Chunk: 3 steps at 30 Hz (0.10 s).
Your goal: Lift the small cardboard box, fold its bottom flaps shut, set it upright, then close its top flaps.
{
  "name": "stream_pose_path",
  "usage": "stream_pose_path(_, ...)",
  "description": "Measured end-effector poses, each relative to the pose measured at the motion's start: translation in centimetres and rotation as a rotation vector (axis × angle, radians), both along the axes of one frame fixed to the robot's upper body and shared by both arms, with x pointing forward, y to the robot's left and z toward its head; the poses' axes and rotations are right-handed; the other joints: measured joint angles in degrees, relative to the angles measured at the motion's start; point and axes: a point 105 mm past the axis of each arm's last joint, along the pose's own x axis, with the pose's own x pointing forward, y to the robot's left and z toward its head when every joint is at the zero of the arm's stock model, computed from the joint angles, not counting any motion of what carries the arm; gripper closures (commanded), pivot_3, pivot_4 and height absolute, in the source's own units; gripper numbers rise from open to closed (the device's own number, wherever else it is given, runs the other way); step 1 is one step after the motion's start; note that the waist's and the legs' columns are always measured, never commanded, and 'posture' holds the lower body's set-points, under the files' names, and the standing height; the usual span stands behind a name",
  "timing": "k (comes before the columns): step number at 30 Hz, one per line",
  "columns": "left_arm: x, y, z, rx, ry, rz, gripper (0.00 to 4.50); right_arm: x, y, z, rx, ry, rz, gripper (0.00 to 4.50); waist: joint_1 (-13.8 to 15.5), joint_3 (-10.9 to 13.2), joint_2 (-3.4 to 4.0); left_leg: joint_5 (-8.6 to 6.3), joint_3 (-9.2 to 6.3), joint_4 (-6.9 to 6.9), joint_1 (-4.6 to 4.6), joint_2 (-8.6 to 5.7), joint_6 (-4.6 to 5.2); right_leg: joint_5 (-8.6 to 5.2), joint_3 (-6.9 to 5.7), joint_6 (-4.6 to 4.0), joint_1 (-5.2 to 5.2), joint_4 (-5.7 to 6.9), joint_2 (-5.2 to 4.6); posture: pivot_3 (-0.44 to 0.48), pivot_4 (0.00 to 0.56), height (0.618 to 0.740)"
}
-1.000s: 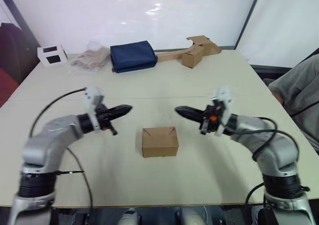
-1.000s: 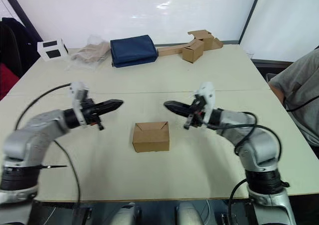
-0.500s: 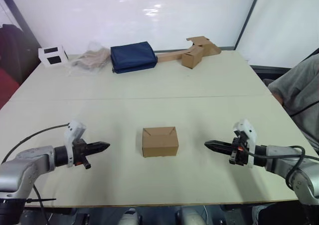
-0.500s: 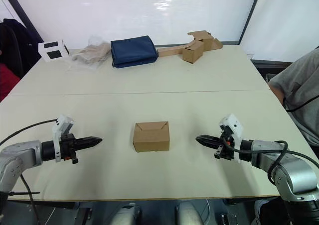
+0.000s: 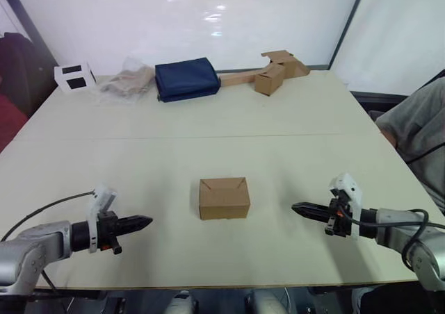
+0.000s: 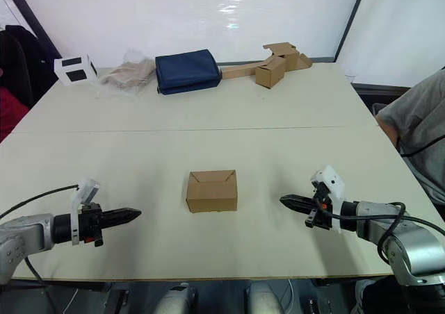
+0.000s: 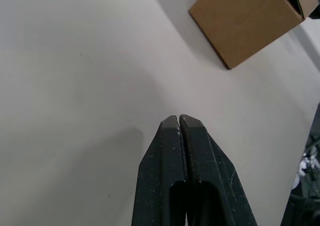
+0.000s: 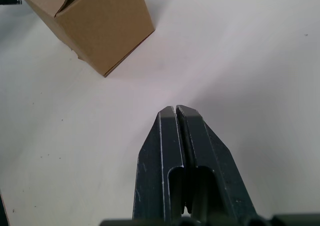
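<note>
I have the small cardboard box (image 5: 224,198) sitting in the lower centre of the head view, upright on the table (image 5: 292,130), its top flaps (image 5: 223,184) folded down and meeting in a seam. It looks finished to me, though I cannot see the bottom flaps from here, so I judge rather than know that the underside is shut.

The left gripper (image 5: 142,222) hangs low at the lower left of the frame, its fingers pressed together and carrying nothing, pointing toward the box but well apart from it. The right gripper (image 5: 299,208) sits at the lower right, also pinched closed and empty, aimed at the box from the other side and likewise well clear. Both wrist views confirm the tips are touching each other with bare table ahead.

My worries from here:
- The top flaps are only folded, not taped. If I bump the box with either closed tip, they may spring up.
- Both arms ride close to the table near its front edge; a careless drop could scrape the tips on the surface.
- A person's sleeve (image 5: 417,130) sits at the right edge of the frame, near the right arm. A wide swing outward could reach that side.
- If I push the box sideways, the unseen bottom flaps might drag open.
</note>
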Motion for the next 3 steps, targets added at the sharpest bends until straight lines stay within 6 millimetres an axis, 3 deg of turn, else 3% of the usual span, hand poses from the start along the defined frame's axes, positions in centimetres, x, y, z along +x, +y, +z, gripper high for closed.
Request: stream_pose_path(3,-0.07,-0.34,0.27,-0.006,-0.007,-0.011,4.48,-0.06,0.03,-0.16,0.003,0.004,-0.005,4.5,0.0,0.0,0.0,0.0,0.0,0.0,0.0,0.0,0.0,0.0,0.0,0.0,0.0,-0.01,0.0,0.0,0.15,0.74)
